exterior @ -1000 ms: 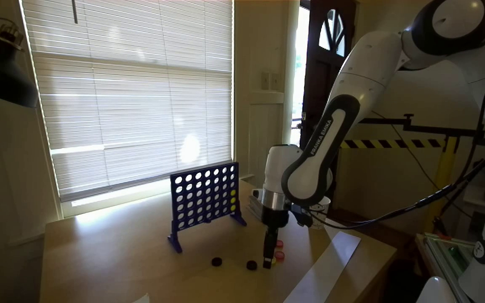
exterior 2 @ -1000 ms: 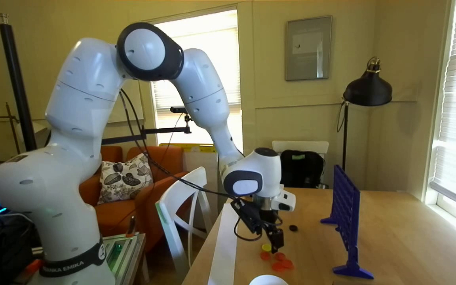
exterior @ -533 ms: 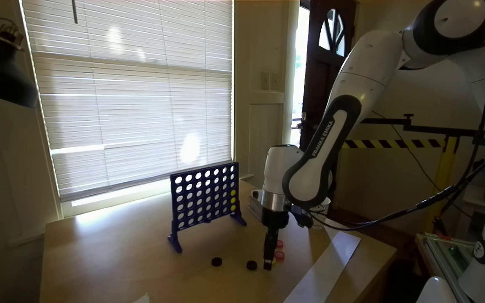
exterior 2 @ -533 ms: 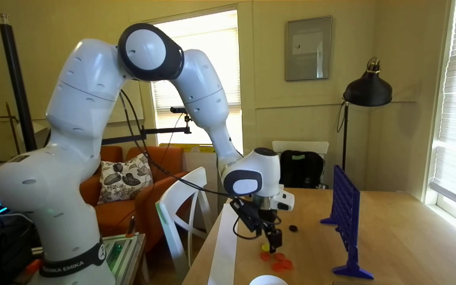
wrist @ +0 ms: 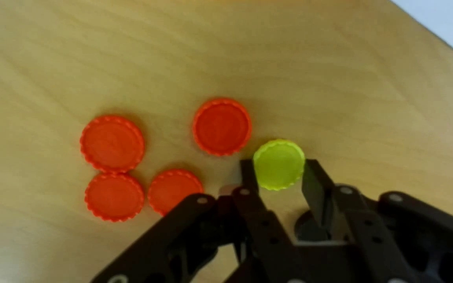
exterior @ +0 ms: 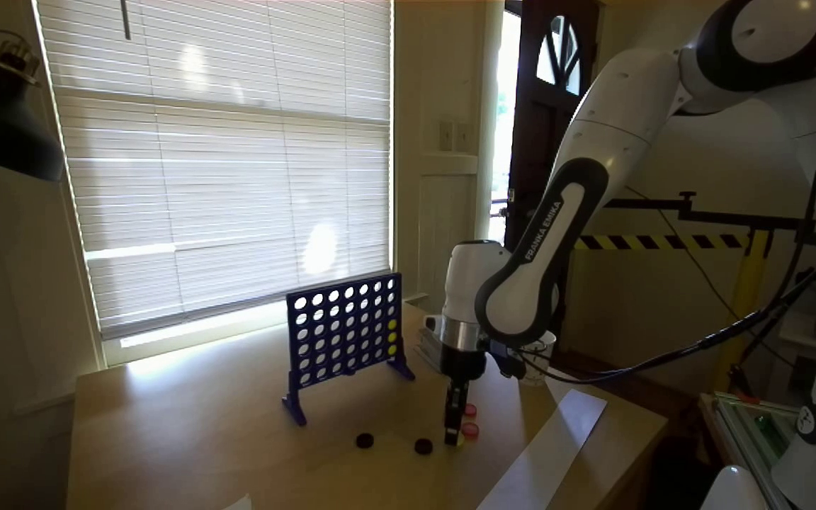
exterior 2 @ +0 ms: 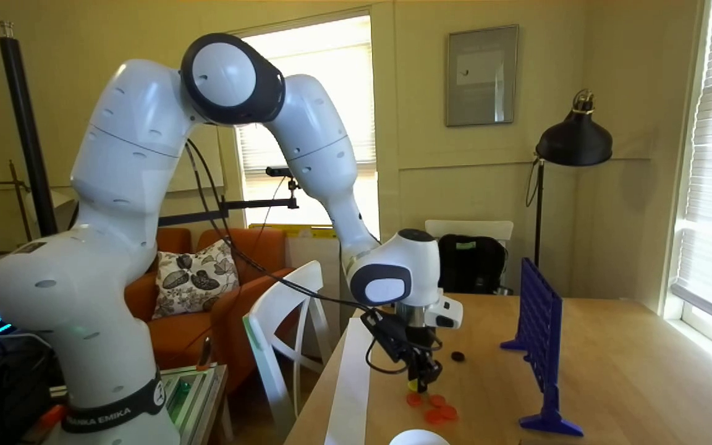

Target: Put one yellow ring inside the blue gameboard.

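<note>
A robot's black hand (wrist: 280, 173) points down at a pale wooden worktop (exterior: 188, 439). Its two fingertips (wrist: 316, 182) are closed on a small, flat yellow ring (wrist: 278, 163), one pressed to each side of the rim. The ring faces upward between the tips; whether its underside touches the worktop cannot be told.

In the wrist view, one red token (wrist: 222, 126) lies just beside the hand, to its left, near the yellow ring but apart from it. Farther out on that side are three more red tokens (wrist: 114, 196): two touch each other, and the third, closer to the hand, is partly covered by it.

In both exterior views, the blue gameboard (exterior: 342, 331) stands upright on its feet, well apart from the hand. In an exterior view it is behind the hand and to its left, with yellow pieces (exterior: 392, 350) showing in the column of round holes nearest the hand. In that view two dark tokens (exterior: 423, 446) also lie to the hand's left, one near, one farther off. To the hand's right runs a strip of white paper (exterior: 557, 443), and behind, on the same side, stands a white cup (exterior: 541, 361) with dark markings. A white robot arm (exterior: 535, 234) rises above the hand toward the upper right.
</note>
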